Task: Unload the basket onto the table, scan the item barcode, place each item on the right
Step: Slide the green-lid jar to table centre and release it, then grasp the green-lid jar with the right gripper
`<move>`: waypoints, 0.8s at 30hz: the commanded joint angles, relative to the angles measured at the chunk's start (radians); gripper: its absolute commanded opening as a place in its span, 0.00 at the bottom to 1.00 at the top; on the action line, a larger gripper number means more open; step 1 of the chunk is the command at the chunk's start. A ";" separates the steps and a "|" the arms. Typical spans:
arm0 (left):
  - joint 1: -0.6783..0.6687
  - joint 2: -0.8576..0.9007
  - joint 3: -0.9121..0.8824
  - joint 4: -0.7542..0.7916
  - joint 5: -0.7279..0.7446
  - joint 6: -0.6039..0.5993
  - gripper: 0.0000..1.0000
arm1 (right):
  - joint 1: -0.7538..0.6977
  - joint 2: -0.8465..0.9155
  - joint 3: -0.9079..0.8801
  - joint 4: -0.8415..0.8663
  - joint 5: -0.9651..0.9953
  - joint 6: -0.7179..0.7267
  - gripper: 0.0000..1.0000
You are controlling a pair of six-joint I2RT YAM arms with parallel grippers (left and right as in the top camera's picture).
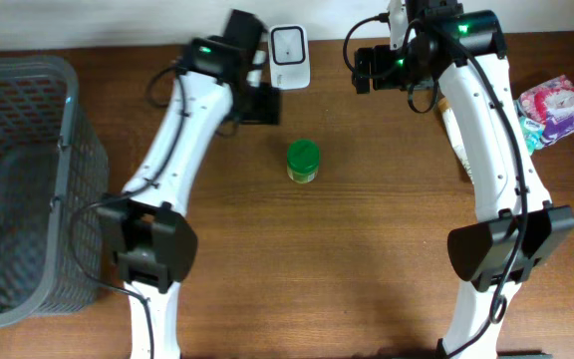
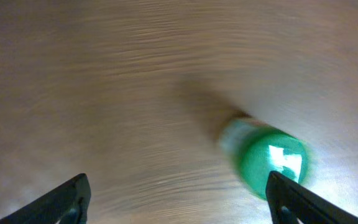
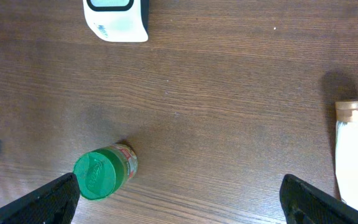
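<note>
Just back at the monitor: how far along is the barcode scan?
Done: nothing that shows. The green-lidded jar stands on the table, apart from the white scanner. In hand: nothing; left claw and right claw are open and empty. Left: pick up the jar, show its barcode to the scanner.

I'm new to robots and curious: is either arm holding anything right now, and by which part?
Nothing is held. The left gripper and the right gripper are both open and empty; the green-lidded jar stands untouched on the table.

green-lidded jar (image 1: 302,161), white scanner (image 1: 290,45), grey basket (image 1: 28,110)
</note>
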 commanded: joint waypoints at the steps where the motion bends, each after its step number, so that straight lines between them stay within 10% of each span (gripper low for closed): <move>1: 0.121 -0.008 0.008 -0.049 -0.078 -0.105 0.99 | 0.005 0.007 -0.005 -0.001 0.008 0.006 0.99; 16: 0.177 -0.008 -0.010 -0.082 -0.152 -0.105 0.99 | 0.005 0.007 -0.005 -0.002 0.003 0.007 0.99; 21: 0.178 -0.008 -0.010 -0.082 -0.152 -0.105 0.99 | 0.023 0.016 -0.012 -0.010 -0.297 -0.024 0.99; 24: 0.177 -0.008 -0.010 -0.082 -0.152 -0.105 0.99 | 0.172 0.064 -0.085 -0.004 -0.093 -0.121 0.99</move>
